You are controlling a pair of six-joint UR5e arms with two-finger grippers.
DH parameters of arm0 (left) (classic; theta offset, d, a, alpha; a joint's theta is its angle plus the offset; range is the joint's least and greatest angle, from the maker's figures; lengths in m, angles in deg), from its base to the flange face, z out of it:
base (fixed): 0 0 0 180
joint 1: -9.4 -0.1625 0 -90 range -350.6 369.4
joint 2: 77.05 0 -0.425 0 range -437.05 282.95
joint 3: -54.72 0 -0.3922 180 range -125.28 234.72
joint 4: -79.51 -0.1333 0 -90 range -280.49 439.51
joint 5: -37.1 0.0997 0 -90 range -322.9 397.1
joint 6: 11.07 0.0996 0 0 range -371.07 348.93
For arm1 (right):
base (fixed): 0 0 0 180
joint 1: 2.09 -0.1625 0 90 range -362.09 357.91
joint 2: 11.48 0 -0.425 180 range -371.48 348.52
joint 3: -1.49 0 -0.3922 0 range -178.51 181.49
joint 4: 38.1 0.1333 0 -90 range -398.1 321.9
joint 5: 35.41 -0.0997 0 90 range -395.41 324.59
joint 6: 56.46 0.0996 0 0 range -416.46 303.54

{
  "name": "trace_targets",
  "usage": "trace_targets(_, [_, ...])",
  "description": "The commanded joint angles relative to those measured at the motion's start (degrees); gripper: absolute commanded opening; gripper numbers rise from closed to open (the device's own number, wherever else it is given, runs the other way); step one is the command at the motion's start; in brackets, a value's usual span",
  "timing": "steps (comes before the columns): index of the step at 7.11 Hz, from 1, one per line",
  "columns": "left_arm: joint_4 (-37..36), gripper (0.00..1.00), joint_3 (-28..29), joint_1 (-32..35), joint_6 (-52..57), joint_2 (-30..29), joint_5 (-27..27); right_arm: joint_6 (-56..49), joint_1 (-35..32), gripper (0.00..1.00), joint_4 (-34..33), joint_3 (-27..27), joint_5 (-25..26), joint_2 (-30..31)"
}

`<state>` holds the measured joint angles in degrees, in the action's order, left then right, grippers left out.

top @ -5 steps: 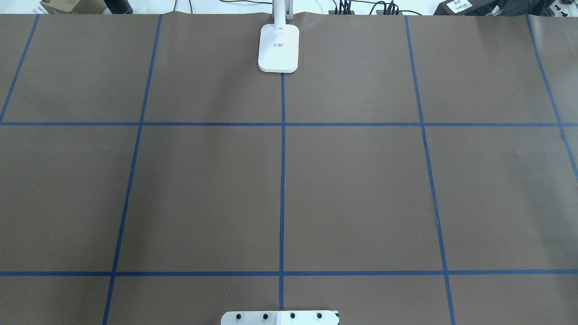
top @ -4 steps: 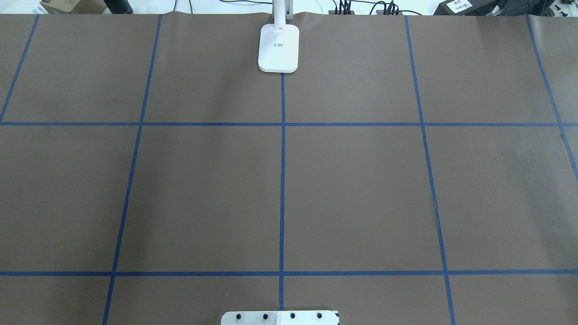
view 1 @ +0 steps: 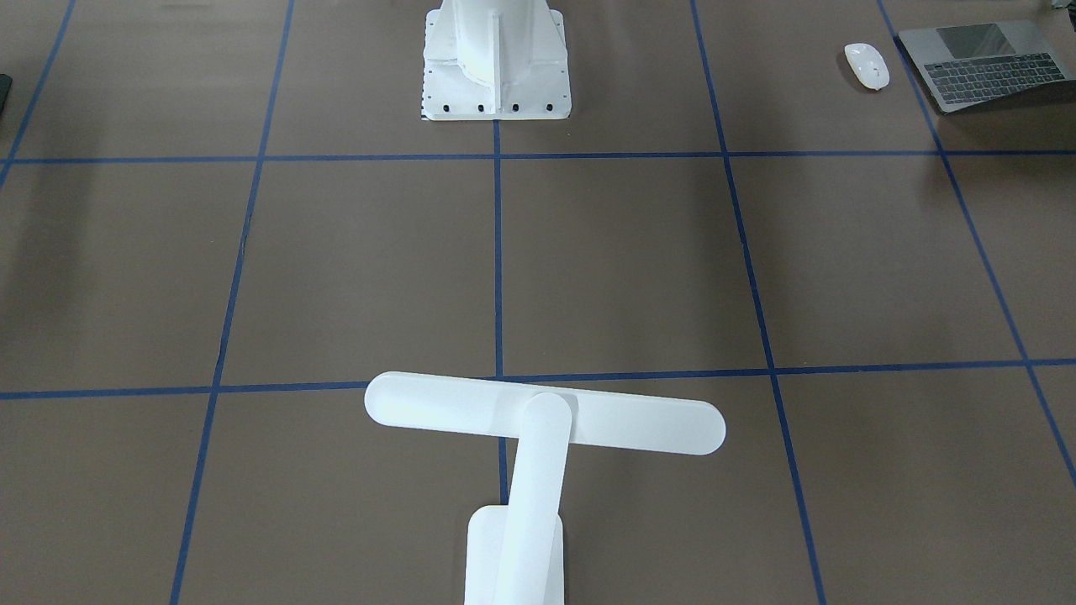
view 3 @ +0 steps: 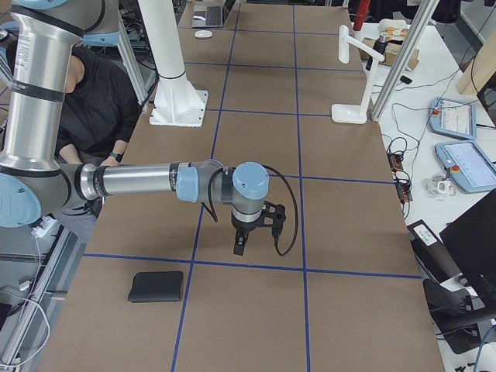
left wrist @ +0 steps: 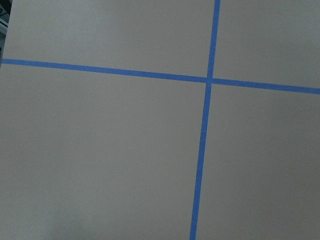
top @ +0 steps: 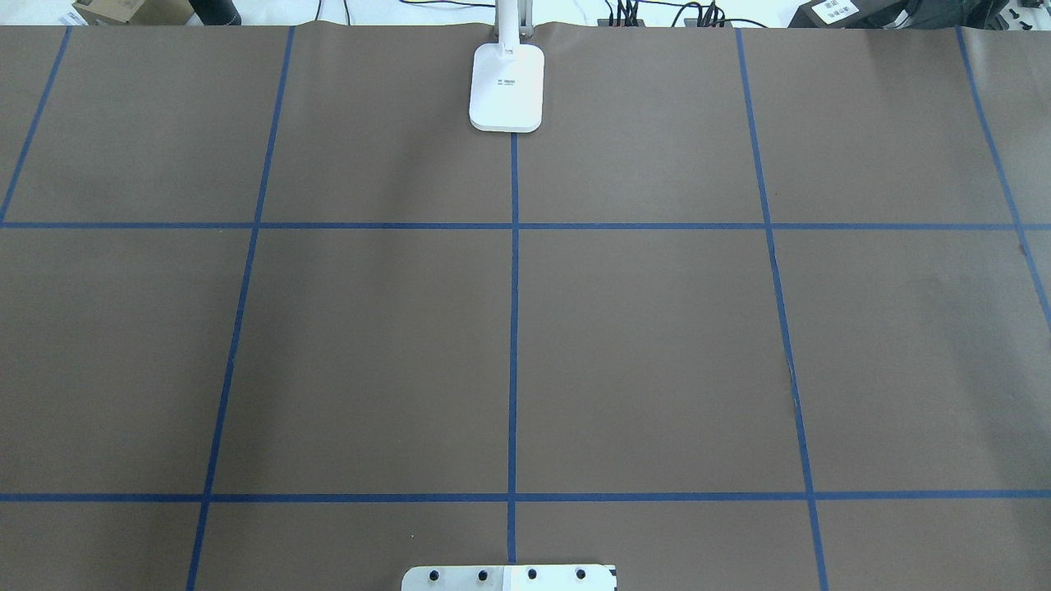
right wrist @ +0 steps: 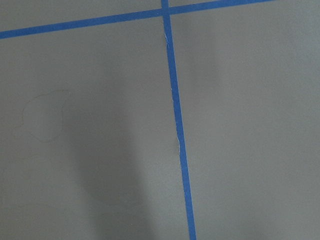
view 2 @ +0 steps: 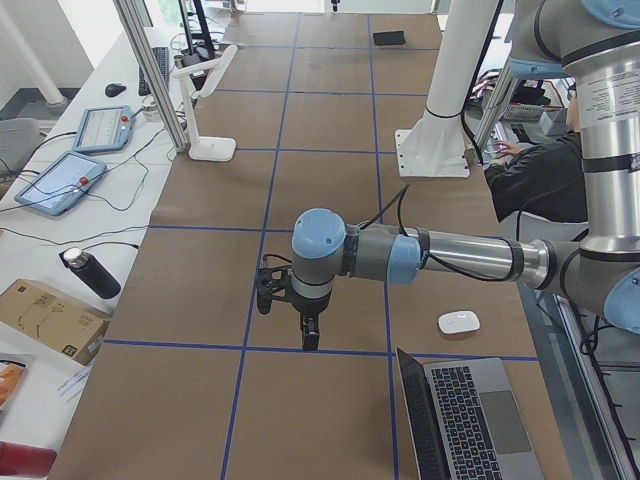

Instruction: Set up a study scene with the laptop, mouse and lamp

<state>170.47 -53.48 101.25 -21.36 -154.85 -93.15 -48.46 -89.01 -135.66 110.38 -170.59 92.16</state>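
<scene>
Laptop (view 1: 983, 63) sits open on my left, mouse (view 1: 867, 65) just beside it; lamp (view 1: 538, 420) stands well apart. My left claw (view 2: 309, 342) and right claw (view 3: 239, 249) hang over the counter (view 2: 180, 280); both are spread wide.

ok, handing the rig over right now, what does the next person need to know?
Left gripper: over bare table near the mouse, nothing in it; wide open.
Right gripper: over bare table near the black mousepad, nothing in it; wide open too.
Laptop: open, at the table's left end, mouse beside it.
Lamp: upright at the far centre edge.
Done: nothing gathered. Left: all three.
</scene>
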Motion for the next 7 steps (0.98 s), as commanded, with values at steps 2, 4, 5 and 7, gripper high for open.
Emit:
trace_targets(2, [-0.1, 1.00, -0.3, 0.0, -0.1, -0.6, -0.4, -0.1, 0.0, 0.99, 0.0, 0.2, -0.3, -0.1])
trace_targets(4, [0.2, 1.00, 0.0, 0.0, 0.0, -0.5, -2.1, 0.0, 0.0, 0.99, 0.2, 0.7, -1.0, -0.2])
trace_targets(5, [-0.1, 1.00, 0.6, 0.0, -0.1, -0.1, -2.5, -0.1, 0.0, 0.99, 0.2, 1.0, -1.1, -0.5])
trace_targets(7, [-0.5, 1.00, 1.7, 0.0, -0.7, -0.8, -4.2, 0.3, -1.2, 0.99, 0.1, 1.3, -0.6, -2.0])
